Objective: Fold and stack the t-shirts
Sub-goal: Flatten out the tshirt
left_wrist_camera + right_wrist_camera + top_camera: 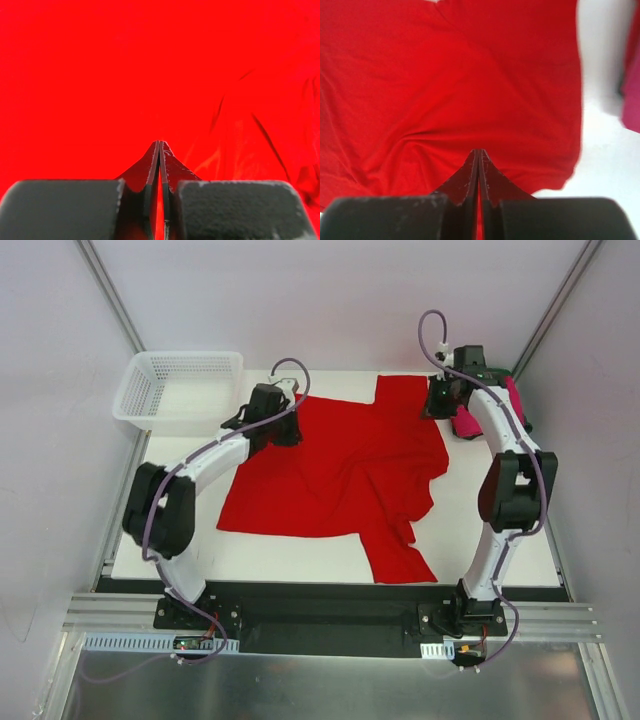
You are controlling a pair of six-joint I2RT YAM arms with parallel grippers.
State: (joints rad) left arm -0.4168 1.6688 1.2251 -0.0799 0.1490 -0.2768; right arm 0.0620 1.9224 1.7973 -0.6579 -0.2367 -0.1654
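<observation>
Red t-shirt lengthwise left-right, hem left, neck right, left pincer and right pincer shut above it

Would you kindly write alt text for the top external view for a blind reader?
A bright red t-shirt lies spread and wrinkled on a white table, with the left gripper and right gripper, both closed, above its far edge. A white mesh basket stands far left; a magenta-pink shirt lies far right.
</observation>
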